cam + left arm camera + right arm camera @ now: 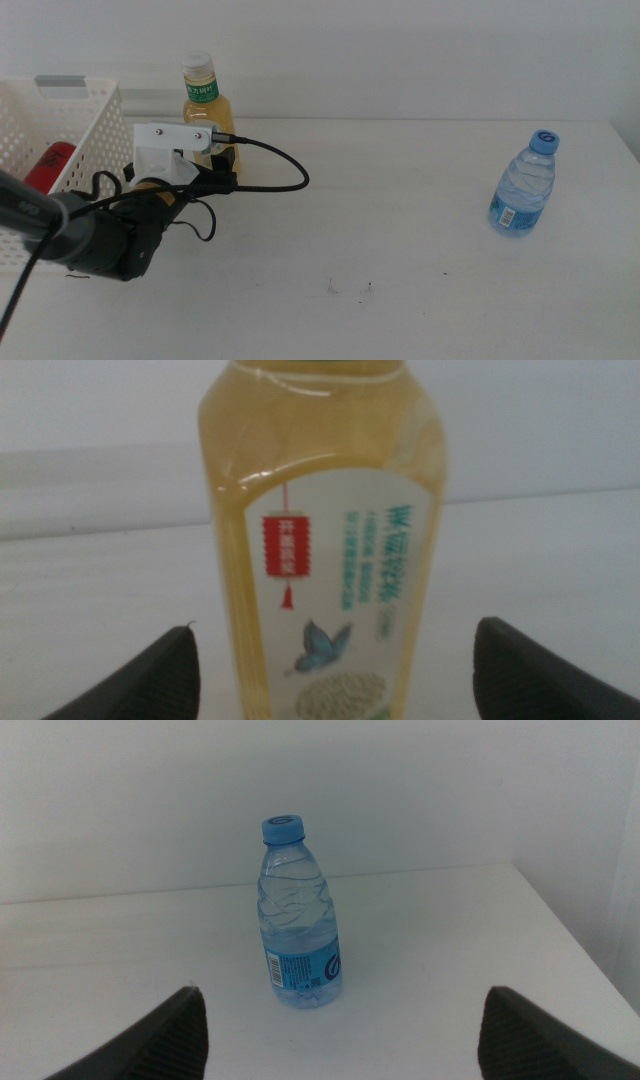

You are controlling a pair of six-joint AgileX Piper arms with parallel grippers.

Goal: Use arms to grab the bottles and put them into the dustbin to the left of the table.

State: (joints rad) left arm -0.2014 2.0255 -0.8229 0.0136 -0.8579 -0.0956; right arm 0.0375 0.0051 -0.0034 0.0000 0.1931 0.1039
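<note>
The yellowish tea bottle (203,104) with a white cap stands upright at the back left of the table (400,260). My left gripper (220,160) is at its lower part. In the left wrist view the bottle (320,540) fills the space between the open jaws of the left gripper (335,650), with gaps on both sides. The clear water bottle (523,188) with a blue cap stands upright at the right. The right wrist view shows it (298,925) some way ahead of my open, empty right gripper (342,1000). A red can (50,166) lies inside the white dustbin (85,110).
The dustbin stands at the left edge, right beside the left arm. A black cable (285,180) loops from the left wrist over the table. The right arm is out of the middle view. A white wall stands behind the table.
</note>
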